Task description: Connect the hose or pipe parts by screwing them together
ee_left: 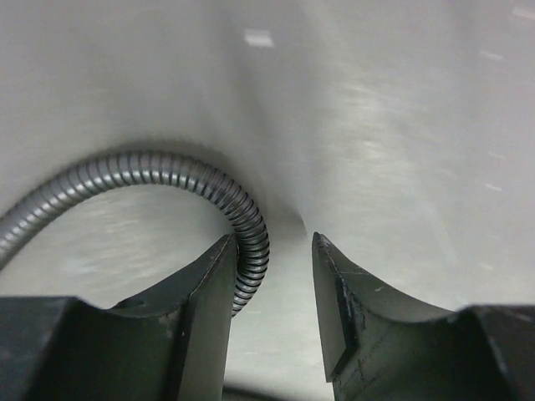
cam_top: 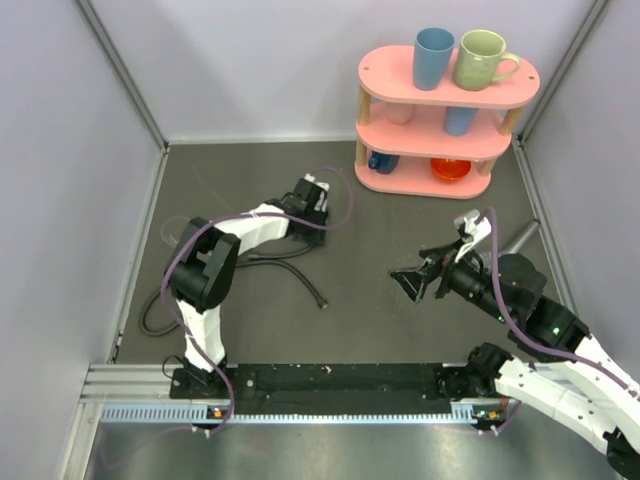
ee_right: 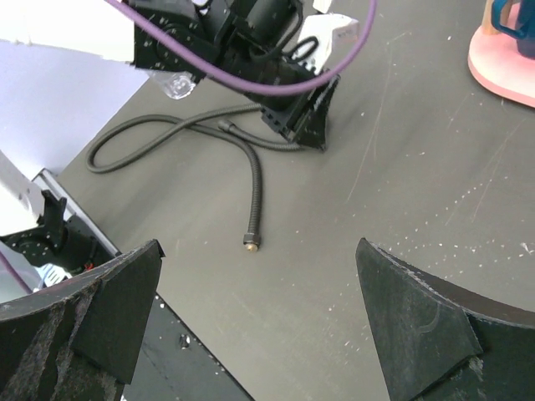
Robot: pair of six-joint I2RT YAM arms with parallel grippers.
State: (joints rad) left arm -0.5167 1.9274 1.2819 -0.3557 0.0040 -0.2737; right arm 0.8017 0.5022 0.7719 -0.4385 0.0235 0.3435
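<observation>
Hose [ee_right: 255, 192] – dark-grey, ribbed, flexible – lies on table [cam_top: 400, 330], left half, slack loop toward left wall. Free end with metal fitting [ee_right: 250, 243] points near-right. Another stretch curves between left gripper [ee_left: 272, 237] fingers, touching one, gap to other; not clamped. Right gripper [ee_right: 257, 245] spread wide, empty.

Hose [ee_left: 167, 171]: ribbed spiral metal, dull grey sheen.
Hose end fitting [ee_right: 250, 243]: brass-coloured metal.
Table [ee_right: 418, 167]: dark, matt, finely scratched.
Right gripper fingers [ee_right: 109, 309]: black, matt, grainy plastic.
Shelf [cam_top: 392, 75]: smooth pink, pale wooden posts.
</observation>
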